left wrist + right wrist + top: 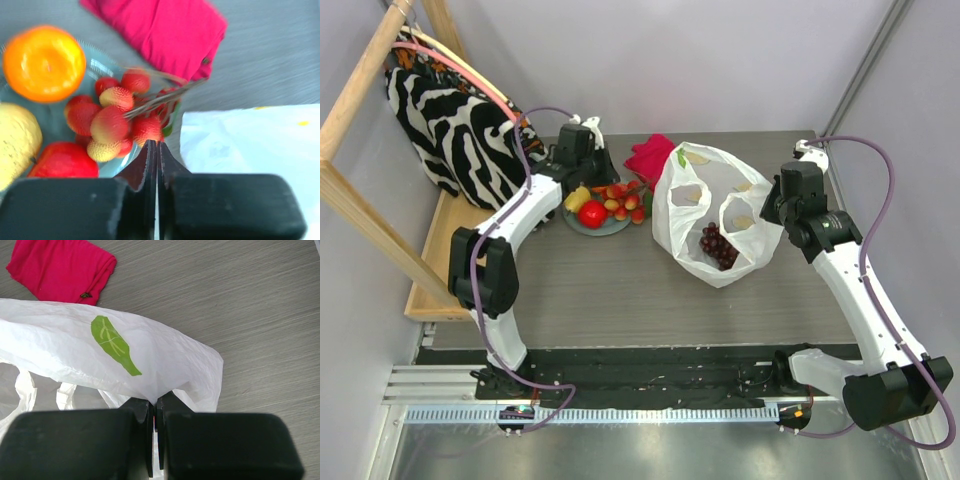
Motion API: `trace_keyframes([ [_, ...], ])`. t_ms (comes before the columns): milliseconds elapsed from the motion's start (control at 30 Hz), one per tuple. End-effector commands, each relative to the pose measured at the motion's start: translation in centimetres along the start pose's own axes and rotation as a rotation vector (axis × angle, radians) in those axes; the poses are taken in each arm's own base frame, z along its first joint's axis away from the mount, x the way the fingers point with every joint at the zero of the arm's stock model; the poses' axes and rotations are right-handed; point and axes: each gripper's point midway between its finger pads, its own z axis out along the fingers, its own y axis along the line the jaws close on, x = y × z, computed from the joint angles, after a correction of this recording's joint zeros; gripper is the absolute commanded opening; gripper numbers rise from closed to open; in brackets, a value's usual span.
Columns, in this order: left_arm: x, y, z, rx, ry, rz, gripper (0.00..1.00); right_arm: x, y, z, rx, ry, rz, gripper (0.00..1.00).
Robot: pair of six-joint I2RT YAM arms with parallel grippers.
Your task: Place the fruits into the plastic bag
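The plastic bag (712, 210) lies open mid-table, white with a green leaf print (112, 345). The dark purple grape bunch (719, 246) lies inside it. My right gripper (156, 401) is shut on the bag's right edge (767, 212). The grey-green plate (107, 67) holds the orange (44, 62), the yellow fruit (15, 140), the red apple (64, 161) and the cluster of small red-yellow fruits (117, 125). My left gripper (157, 144) is shut, its tips right at the cluster's near edge, with nothing visible between the jaws. In the top view it hangs over the plate's far side (592, 183).
A crimson red cloth (650, 155) lies behind the plate and bag. Zebra-striped clothing hangs from a wooden frame (360, 215) at the far left. The table's right edge runs by the right arm.
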Motion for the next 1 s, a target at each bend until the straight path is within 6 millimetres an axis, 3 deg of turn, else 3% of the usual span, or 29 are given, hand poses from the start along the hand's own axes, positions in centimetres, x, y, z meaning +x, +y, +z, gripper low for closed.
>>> trace_keyframes([
  [0,-4.7,-2.2,-2.8,0.083,-0.160,0.002,0.00,-2.4,0.5,-0.9,-0.024,-0.086,0.039,0.01],
  [167,-5.2,-2.5,-3.0,0.100,-0.176,0.005,0.00,-2.3,0.6,-0.9,-0.031,-0.085,0.041,0.01],
  [267,-4.4,-1.7,-2.1,0.081,-0.154,0.018,0.00,-2.1,0.6,-0.9,-0.035,-0.083,0.044,0.01],
  [300,-3.5,-0.7,-0.8,0.048,-0.118,0.023,0.01,-2.1,0.7,-0.8,-0.039,-0.080,0.045,0.01],
  [467,-1.5,2.0,1.6,-0.062,-0.007,0.037,0.29,-2.1,0.9,-0.7,-0.045,-0.077,0.040,0.01],
  [500,-1.5,2.4,1.8,-0.079,-0.013,0.048,0.40,-2.1,0.9,-0.7,-0.047,-0.077,0.040,0.01],
  [600,-1.0,3.3,2.5,-0.107,-0.002,0.060,0.60,-1.9,0.9,-0.7,-0.043,-0.069,0.037,0.01],
  [733,-0.6,4.0,3.1,-0.132,0.011,0.088,0.69,-1.8,1.0,-0.5,-0.044,-0.062,0.038,0.01],
  [967,0.8,4.7,5.0,-0.137,0.067,0.077,0.72,-2.0,1.3,0.0,-0.042,-0.051,0.034,0.01],
])
